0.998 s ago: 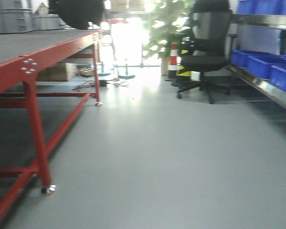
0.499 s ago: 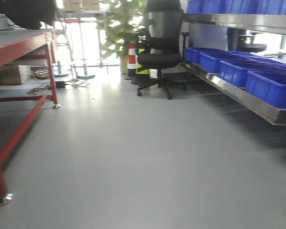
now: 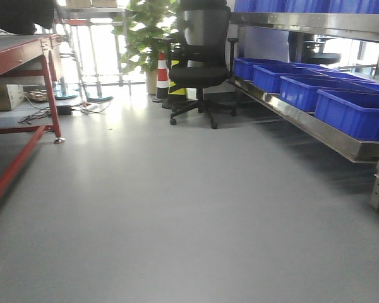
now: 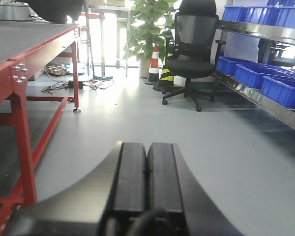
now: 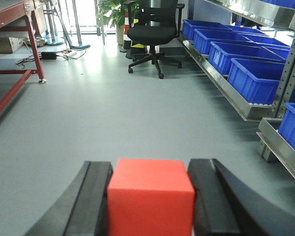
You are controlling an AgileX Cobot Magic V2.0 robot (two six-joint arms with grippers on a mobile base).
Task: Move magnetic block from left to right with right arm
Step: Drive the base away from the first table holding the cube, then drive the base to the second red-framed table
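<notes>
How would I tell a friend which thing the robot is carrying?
Start at the right gripper, low in the right wrist view. Between its two black fingers sits the magnetic block, a plain red-orange cube, unlike the blue bins behind it.

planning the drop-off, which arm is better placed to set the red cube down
Right: the right gripper is shut on the magnetic block; the left gripper is shut and empty.

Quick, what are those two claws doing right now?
The left gripper is closed, empty.
The right gripper is closed on the magnetic block.
</notes>
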